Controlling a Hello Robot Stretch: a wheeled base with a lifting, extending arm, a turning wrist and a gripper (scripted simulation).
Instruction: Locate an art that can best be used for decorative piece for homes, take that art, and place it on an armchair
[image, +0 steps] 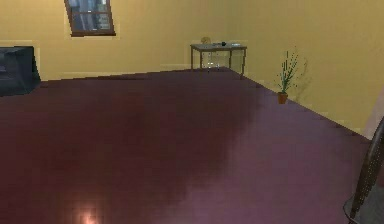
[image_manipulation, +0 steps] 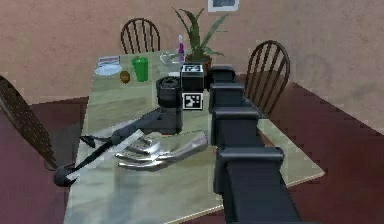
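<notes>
Now claw (image_manipulation: 168, 110) near green cup (image_manipulation: 140, 68), silvery obj (image_manipulation: 160, 150) on table (image_manipulation: 108, 108).

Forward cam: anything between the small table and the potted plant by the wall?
Nothing. In the forward view, the stretch from the small table to the potted plant is bare floor.

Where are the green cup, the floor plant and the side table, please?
green cup (image_manipulation: 140, 69): arm side view, middle of its side.
floor plant (image: 288, 72): forward view, on its leaves.
side table (image: 215, 48): forward view, front edge of its top.
</notes>
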